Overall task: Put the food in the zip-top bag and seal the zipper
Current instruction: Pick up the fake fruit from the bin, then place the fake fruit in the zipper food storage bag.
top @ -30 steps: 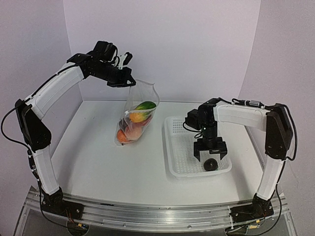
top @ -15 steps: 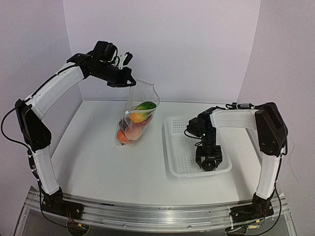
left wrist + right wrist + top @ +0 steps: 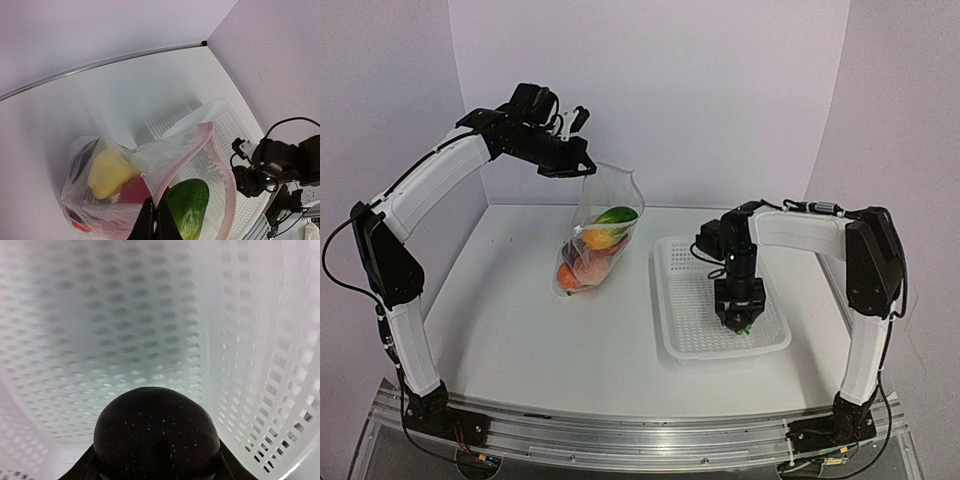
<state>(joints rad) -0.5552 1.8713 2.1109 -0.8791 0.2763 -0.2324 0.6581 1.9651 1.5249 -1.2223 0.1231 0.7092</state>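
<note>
My right gripper (image 3: pixel 741 318) clamps the dark, round, glossy toy mangosteen (image 3: pixel 156 440) between its jaws. I judge it light and slippery: hold across mid-girth. My left gripper (image 3: pixel 154 220) pinches the clear floppy bag (image 3: pixel 172 145) rim.

You have a white table (image 3: pixel 520 330) carrying two things: the bag (image 3: pixel 597 240), standing with its bottom resting left of centre, and the white mesh basket (image 3: pixel 688 305) lying flat near it on the right.
</note>
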